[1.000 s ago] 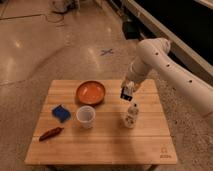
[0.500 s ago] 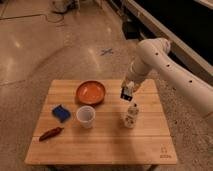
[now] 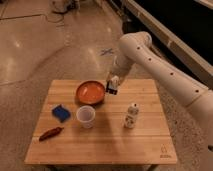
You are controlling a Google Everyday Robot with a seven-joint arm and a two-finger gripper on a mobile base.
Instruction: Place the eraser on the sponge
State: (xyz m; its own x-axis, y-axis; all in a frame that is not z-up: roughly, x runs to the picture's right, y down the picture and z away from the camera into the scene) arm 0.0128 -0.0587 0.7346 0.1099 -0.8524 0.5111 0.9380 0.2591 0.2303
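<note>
Eraser (image 3: 113, 88) pinched in tool (image 3: 113, 83) beside orange bowl (image 3: 79, 92), well apart from sponge (image 3: 61, 112).

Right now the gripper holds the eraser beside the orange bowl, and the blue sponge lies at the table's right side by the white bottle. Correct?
The blue sponge lies on the table's left side near the cup, away from the white bottle, as the camera view shows. The rest holds: the gripper, shut on the eraser, is by the orange bowl's right edge.
</note>
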